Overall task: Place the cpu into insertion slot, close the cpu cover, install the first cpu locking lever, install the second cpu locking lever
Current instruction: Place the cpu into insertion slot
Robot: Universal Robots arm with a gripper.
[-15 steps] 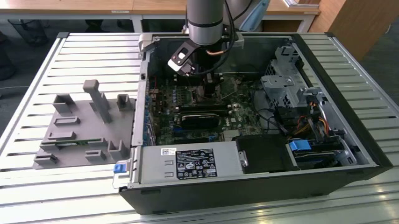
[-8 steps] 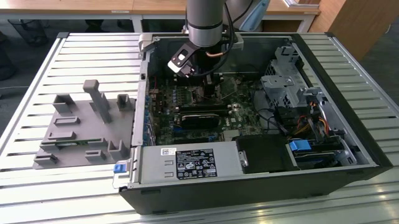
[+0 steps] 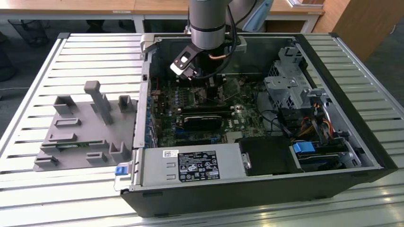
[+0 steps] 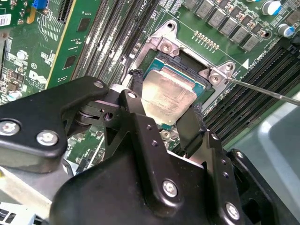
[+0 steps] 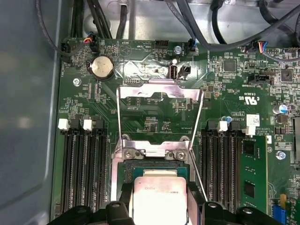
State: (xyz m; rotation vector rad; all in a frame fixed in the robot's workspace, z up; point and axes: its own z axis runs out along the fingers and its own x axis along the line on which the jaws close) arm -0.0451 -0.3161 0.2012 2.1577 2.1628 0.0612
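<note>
In both wrist views the cpu (image 4: 165, 96) (image 5: 159, 197), a pale metal square, sits between my gripper's two black fingers (image 4: 137, 101), which press its opposite sides. It hangs slightly tilted, right over the insertion slot (image 4: 186, 61) (image 5: 154, 165), whose silver rim and dark centre show beyond it. The cpu cover (image 5: 159, 90) stands flipped open behind the slot. Two thin wire levers (image 5: 118, 117) (image 4: 262, 89) are raised beside it. In the exterior view my gripper (image 3: 211, 85) reaches down into the open computer case.
Black memory slots (image 5: 84, 168) flank the socket, with a green memory module (image 5: 253, 173) on one side. Cables (image 5: 197, 18) run above the board. Outside the case, a grey fixture (image 3: 82, 127) lies on the slatted table at the exterior view's left.
</note>
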